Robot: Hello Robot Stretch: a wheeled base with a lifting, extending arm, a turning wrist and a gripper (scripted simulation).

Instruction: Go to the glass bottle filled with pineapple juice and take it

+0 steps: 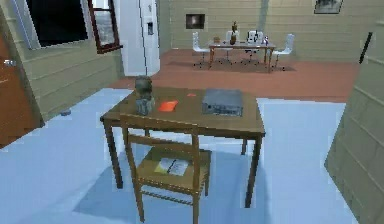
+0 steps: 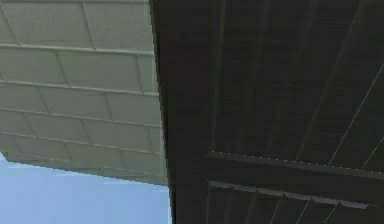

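- The near table carries a grey lump, an orange flat thing and a grey box; none looks like a bottle.
- Small upright things stand on the far table; probably the bottle is there, far ahead.
- The state of the hand I cannot tell.

entry: robot body, stance only. heading: the forward view looks ahead and somewhat down over pale blue floor to a wooden table in the lower middle of the frame, with a chair at the table's near side. the body stands back from both and roughly faces the table's long edge. reaching side: turned toward a dark panelled door across the right half of the arm side view, with a pale wall at upper left. the body stands near both.
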